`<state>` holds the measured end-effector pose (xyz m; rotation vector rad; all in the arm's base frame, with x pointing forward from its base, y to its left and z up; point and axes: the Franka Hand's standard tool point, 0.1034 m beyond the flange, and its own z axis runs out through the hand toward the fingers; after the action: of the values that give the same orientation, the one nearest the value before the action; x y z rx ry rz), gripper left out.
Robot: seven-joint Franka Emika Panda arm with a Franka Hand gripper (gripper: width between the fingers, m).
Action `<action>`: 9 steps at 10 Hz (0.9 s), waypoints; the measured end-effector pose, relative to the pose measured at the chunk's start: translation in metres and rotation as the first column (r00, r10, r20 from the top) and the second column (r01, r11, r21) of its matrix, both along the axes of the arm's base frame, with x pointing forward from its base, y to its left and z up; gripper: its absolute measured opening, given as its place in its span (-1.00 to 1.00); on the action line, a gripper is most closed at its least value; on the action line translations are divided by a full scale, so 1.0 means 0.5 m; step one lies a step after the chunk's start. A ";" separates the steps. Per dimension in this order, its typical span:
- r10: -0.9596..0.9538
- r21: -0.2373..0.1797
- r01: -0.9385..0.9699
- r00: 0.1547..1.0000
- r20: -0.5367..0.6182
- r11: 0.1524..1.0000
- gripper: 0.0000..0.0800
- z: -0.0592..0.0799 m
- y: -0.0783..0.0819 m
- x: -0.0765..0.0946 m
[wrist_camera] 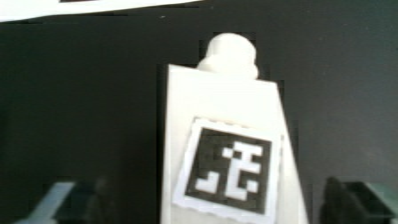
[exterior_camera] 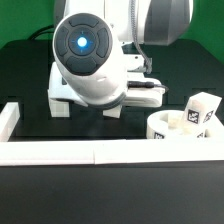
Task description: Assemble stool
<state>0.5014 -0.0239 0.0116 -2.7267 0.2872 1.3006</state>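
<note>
Stool leg: white plastic rect. block w/ rounded peg, b/w tag; tool spread apart.

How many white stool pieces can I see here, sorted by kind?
Round seat: 1
Leg blocks: 2, one lying flat in the wrist view, one upright at the seat in the exterior view
Total: 3
</note>
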 end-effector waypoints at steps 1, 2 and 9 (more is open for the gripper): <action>0.000 0.000 0.000 1.000 0.000 1.000 0.05 0.000 0.000 0.000; 0.000 0.000 0.000 1.000 0.000 1.000 0.05 0.000 0.000 0.000; -0.001 0.002 0.001 1.000 -0.013 1.000 -0.19 0.000 -0.001 -0.005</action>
<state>0.4991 -0.0241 0.0115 -2.7168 0.2877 1.3179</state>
